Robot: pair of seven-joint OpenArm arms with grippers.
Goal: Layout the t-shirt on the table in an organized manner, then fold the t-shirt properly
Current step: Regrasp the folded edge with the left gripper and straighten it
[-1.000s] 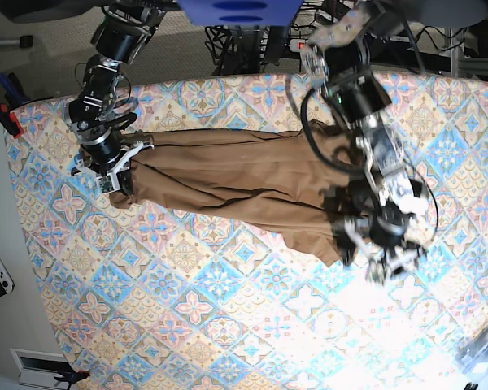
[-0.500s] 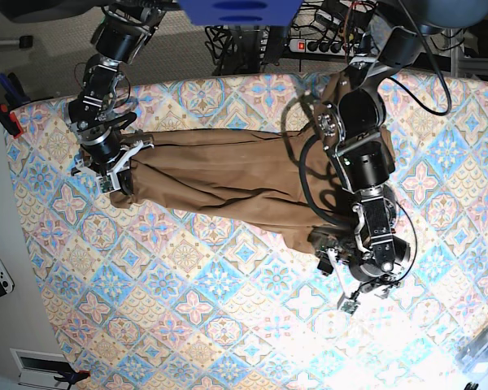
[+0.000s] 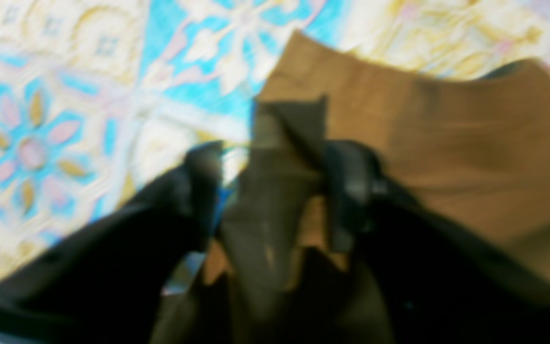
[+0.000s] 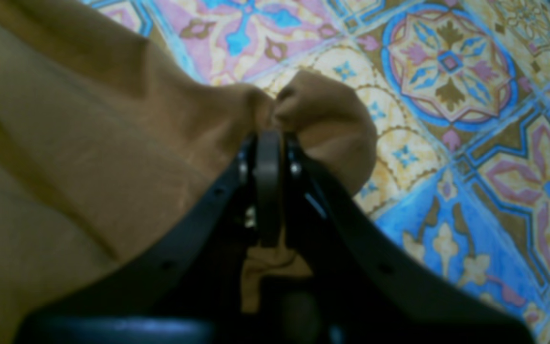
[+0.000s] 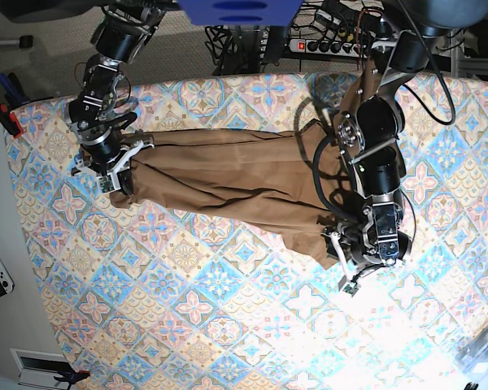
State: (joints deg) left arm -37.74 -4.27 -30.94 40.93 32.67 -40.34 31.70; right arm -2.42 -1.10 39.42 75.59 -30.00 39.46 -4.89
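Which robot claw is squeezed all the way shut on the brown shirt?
The right gripper: jaws pinched flat on the t-shirt. The left gripper has a gap.

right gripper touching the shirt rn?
Touching. The right wrist view shows the right gripper shut on a bunched edge of the t-shirt, fabric pinched between the fingers just above the table.

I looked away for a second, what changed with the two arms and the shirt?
The left tool swung back toward the shirt and is closing around its lower corner. The right tool stayed clamped on the other end; the shirt stayed stretched across the table.
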